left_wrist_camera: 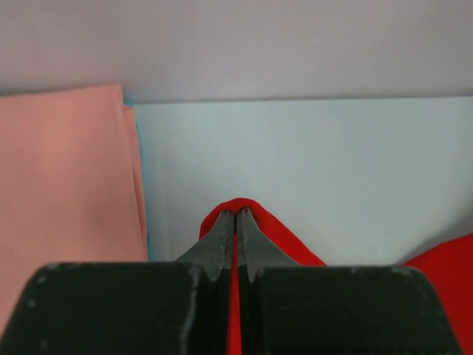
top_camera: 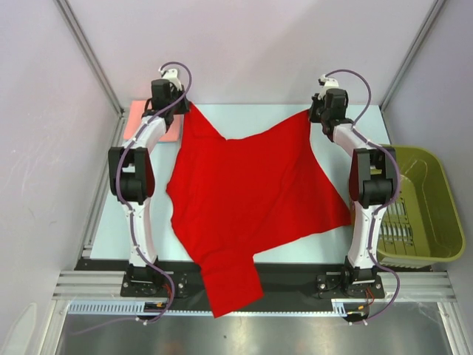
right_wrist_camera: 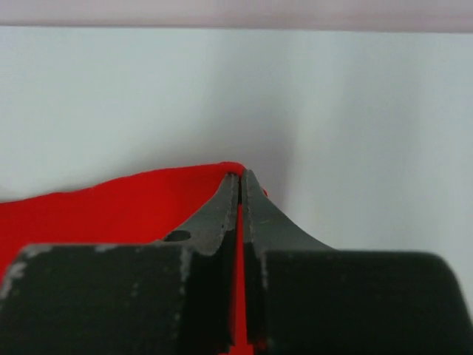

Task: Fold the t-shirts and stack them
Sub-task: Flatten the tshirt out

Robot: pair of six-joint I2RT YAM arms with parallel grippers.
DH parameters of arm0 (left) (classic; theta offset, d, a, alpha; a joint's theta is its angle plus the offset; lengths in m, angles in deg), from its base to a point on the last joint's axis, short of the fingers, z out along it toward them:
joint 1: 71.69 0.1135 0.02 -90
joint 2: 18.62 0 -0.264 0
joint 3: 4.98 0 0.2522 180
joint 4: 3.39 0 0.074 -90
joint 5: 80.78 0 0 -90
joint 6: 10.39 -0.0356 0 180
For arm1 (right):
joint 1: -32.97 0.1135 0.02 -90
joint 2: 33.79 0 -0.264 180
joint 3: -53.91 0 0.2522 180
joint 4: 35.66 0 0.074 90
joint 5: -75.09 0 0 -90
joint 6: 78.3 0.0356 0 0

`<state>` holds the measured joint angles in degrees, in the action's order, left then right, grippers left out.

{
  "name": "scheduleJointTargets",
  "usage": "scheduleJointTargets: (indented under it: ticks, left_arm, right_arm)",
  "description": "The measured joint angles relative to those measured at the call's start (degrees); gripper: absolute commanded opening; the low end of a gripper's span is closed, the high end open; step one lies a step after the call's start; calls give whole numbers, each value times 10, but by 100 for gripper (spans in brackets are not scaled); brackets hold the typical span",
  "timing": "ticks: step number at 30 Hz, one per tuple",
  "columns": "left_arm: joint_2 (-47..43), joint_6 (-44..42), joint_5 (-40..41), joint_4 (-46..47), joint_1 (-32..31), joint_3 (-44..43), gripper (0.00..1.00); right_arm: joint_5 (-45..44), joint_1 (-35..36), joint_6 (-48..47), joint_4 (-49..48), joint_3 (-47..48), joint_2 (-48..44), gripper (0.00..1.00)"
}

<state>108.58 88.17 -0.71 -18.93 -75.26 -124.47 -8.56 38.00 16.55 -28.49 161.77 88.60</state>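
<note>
Left arm (top_camera: 137,177) and right arm (top_camera: 367,181) stretch far, left gripper (left_wrist_camera: 236,214) and right gripper (right_wrist_camera: 242,176) each clamped on a far corner of the red t-shirt (top_camera: 251,192)

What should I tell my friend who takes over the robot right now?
Left pincer: shut on a far corner of the red t-shirt.
Right pincer: shut on its other far corner.
The red t-shirt lies spread open on the table, with one end hanging over the near edge.
Pink t-shirt: at the far left corner, lying flat; it looks already folded.
Done: probably the pink one.
Left: fold the red one, then stack it on the pink one.
</note>
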Motion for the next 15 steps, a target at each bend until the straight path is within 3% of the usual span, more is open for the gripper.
scheduleJointTargets:
  ticks: [5, 15]
  left_arm:
    - [13, 5, -13, -18, 0, -49, 0]
    - [-11, 31, -17, -99, -3, -18, 0]
  right_arm:
    - [-1, 0, -10, 32, 52, 33, 0]
    - [-1, 0, -16, 126, 108, 55, 0]
